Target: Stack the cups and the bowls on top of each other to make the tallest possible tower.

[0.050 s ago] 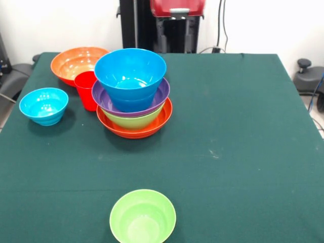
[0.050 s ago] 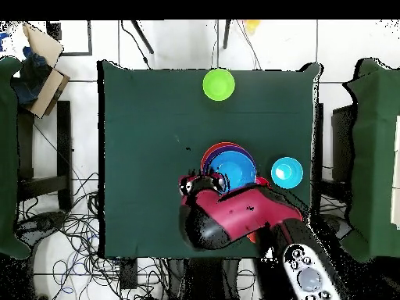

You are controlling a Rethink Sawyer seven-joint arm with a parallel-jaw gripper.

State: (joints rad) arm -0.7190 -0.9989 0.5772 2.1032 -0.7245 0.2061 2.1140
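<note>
The tower (image 1: pixel 132 98) stands left of centre: a wide orange bowl (image 1: pixel 135 126) as base, then a green one, a purple one and a deep blue bowl (image 1: pixel 130 73) on top. The red cup (image 1: pixel 86 90) stands upright touching its left side. Behind the cup lies a second orange bowl (image 1: pixel 75 63). A light blue bowl (image 1: pixel 44 105) sits alone at the left, and a green bowl (image 1: pixel 143 216) at the front edge. From overhead, the red arm (image 2: pixel 238 215) hangs partly over the tower (image 2: pixel 232 168); its dark end, the gripper (image 2: pixel 197 186), is unclear. It holds nothing I can see.
The green tablecloth (image 1: pixel 238 142) covers the whole table. Overhead, the lone green bowl (image 2: pixel 219 84) and the light blue bowl (image 2: pixel 287 173) show; the arm hides the cup and the second orange bowl. Cables and chairs surround the table.
</note>
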